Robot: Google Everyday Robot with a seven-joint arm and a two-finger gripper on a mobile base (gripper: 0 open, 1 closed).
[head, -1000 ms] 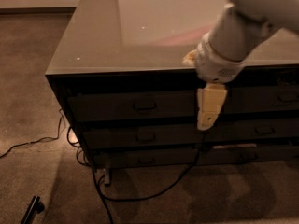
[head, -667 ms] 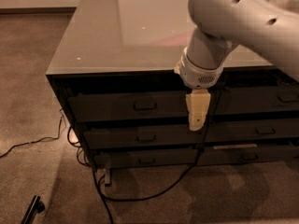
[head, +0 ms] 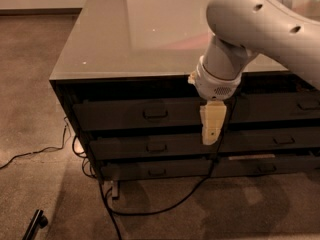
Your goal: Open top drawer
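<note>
Our claw [head: 211, 134] hangs pointing down in front of the cabinet [head: 125, 34], near the right end of the top drawer [head: 115, 115]; its tip dips in front of the second drawer [head: 125, 146]; we cannot tell if the claw is open or closed. A second ago it was more to the 3 o'clock side; it has slid toward 9 o'clock and a little down, and the big arm [head: 250, 19] has swung in over the cabinet. We think this means we are lining up with the drawer's little handle [head: 155, 113]. The handle sits at 9 o'clock from the claw, well apart from it; nothing touches it yet. The top drawer is just under the cabinet top, on the left side, and it looks shut. So the pull has not begun; we think the claw must go more toward 9 o'clock and come up a bit. A black cord [head: 165, 204] lies on the floor [head: 250, 214] at 6 o'clock.
</note>
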